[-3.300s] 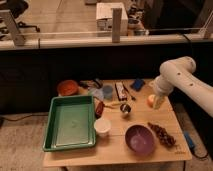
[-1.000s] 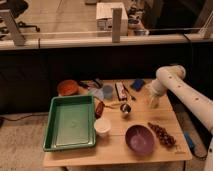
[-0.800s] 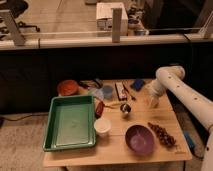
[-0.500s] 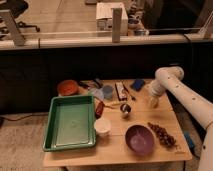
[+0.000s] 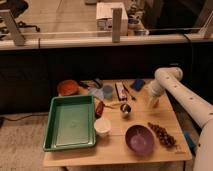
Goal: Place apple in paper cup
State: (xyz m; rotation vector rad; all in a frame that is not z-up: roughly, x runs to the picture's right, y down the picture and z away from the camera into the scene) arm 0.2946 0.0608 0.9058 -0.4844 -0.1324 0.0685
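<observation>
Near the front edge of the table, just right of the paper cup (image 5: 102,126) and a bit closer to us, sits the purple bowl (image 5: 139,139). The cup itself stands upright and looks empty, with the green tray (image 5: 52,142) just beside it on the left. Past the cup and a little to the right is that dark ball (image 5: 125,108), which isn't our target. Further back and well right of the cup is where stuff actually happened. Over the last few seconds the gripper (image 5: 152,99) has dropped from hovering over the apple (image 5: 155,104) to sitting right down on it. The apple hasn't budged, and only a bit of orange peeks out. Can't tell if the gripper has closed on it yet. My read: we're at the grab step, with the lift and the carry over to the cup all still ahead.
</observation>
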